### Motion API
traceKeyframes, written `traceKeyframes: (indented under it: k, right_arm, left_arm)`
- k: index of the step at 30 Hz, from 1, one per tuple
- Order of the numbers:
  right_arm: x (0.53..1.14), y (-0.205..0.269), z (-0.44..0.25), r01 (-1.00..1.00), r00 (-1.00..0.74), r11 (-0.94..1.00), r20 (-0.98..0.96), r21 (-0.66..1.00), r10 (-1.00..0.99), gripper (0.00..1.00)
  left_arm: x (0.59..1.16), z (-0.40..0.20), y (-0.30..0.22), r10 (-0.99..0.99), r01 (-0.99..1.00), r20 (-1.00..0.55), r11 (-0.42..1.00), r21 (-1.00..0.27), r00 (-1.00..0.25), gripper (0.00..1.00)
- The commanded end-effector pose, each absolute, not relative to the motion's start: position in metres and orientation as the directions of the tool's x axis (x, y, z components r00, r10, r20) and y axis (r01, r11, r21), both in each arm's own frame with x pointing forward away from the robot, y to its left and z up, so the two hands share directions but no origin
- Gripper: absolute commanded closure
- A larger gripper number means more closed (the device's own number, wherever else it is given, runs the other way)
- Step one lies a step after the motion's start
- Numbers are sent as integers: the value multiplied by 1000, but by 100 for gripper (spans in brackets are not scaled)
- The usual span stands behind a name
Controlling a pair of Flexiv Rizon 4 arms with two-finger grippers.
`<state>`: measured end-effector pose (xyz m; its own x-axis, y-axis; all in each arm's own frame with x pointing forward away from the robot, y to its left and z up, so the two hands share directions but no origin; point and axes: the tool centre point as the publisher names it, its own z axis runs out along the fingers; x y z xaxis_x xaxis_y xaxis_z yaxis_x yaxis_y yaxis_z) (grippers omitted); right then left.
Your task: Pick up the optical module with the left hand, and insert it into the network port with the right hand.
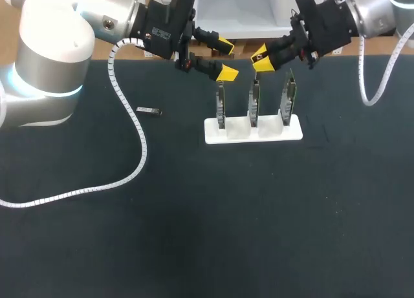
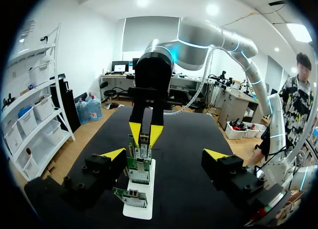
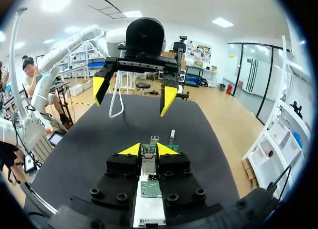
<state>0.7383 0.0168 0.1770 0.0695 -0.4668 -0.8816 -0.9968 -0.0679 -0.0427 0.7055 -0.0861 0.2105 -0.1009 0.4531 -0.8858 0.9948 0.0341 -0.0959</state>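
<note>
Hovering with fingers spread and empty, our left gripper (image 1: 226, 59) hangs above the outer board (image 1: 221, 104) nearest the desk's (image 1: 194, 233) left edge, one of three standing in a white holder (image 1: 292, 131) by the far edge. Our right gripper (image 1: 261, 60) pinches the silver optical module (image 3: 148, 165) just over the middle board (image 1: 255, 97). A small dark part (image 1: 150, 110) lies toward the left edge.

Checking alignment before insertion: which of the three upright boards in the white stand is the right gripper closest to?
The middle board: the right gripper hangs at its top edge; the left board and right board stand clear.
</note>
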Motion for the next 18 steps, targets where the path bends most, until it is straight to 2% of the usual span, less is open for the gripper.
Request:
traceKeyframes:
  k: [1, 18]
  right_arm:
    - [740, 18, 175, -997, 65, -68, -880, -38, -471, 100]
    - [742, 17, 170, -997, 54, -70, -874, -23, -484, 100]
  left_arm:
    - [705, 211, -87, 457, 995, -883, 38, -97, -104, 0]
    - [705, 211, -87, 457, 995, -883, 38, -97, -104, 0]
